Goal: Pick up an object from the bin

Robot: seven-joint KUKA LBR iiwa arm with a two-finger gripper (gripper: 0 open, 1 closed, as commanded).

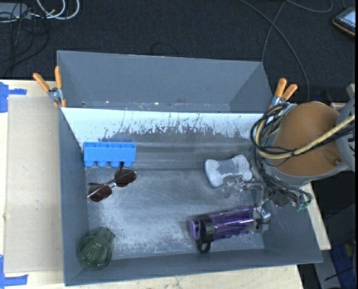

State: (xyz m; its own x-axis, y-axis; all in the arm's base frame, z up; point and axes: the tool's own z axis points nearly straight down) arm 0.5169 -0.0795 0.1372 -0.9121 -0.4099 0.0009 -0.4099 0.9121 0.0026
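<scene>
Grey metal bin (167, 95), floor scuffed pale. Arm with orange cover (305, 140) and looped cables, in from the right. Gripper (261, 208) low at right side, at the right end of a purple translucent bottle (226, 224) lying flat near the front wall. How far open: cannot tell. Blue toy brick (109, 154) at left. White crumpled lump (226, 170) just behind gripper. Sunglasses (111, 185) below brick. Dark green round thing (96, 247) in front-left corner.
</scene>
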